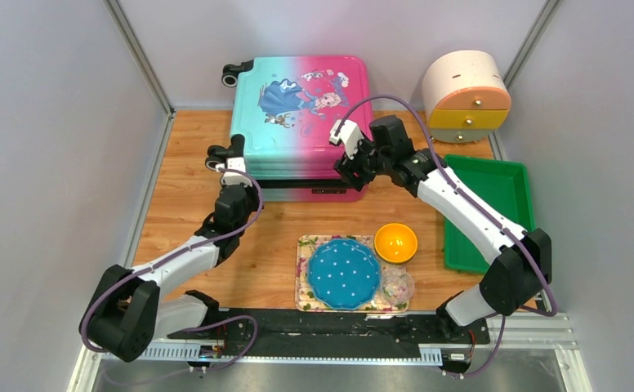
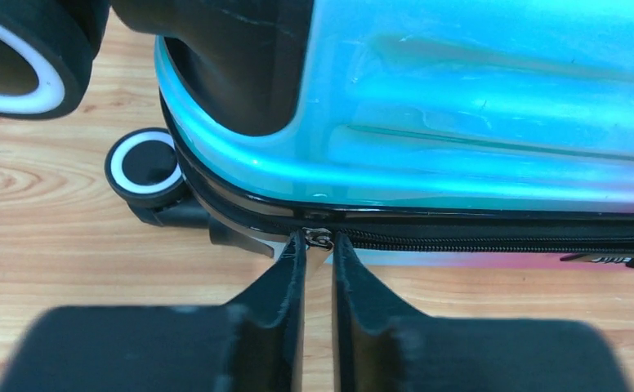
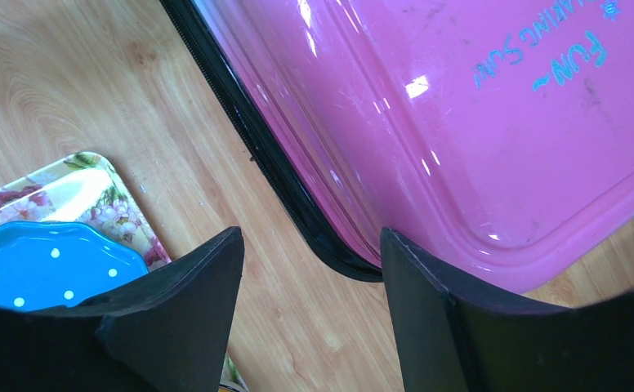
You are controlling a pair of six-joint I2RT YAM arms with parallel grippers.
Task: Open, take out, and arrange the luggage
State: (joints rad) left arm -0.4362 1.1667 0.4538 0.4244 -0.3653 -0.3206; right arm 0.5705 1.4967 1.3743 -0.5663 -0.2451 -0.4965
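The luggage lies flat and closed at the far edge of the desk. Its shell looks stiff and slippery, so take the zipper pull at its near left corner. Your left gripper is narrow around it; whether it pinches I cannot tell. The right gripper stands wide, empty.

**Shining Evenly, Blurring Up Close**

Lighting the overhead view evenly from above, casting only faint shadows under the arms on the table. Glaring in pale streaks across the luggage toward 1 o'clock in the left wrist view, glinting on the zipper pull mid-frame. Blurring the fingers of the left gripper heavily at 6 o'clock. Flaring in white patches on the pink shell near 12 o'clock in the right wrist view, softening the fingers of the right gripper at 6 o'clock.
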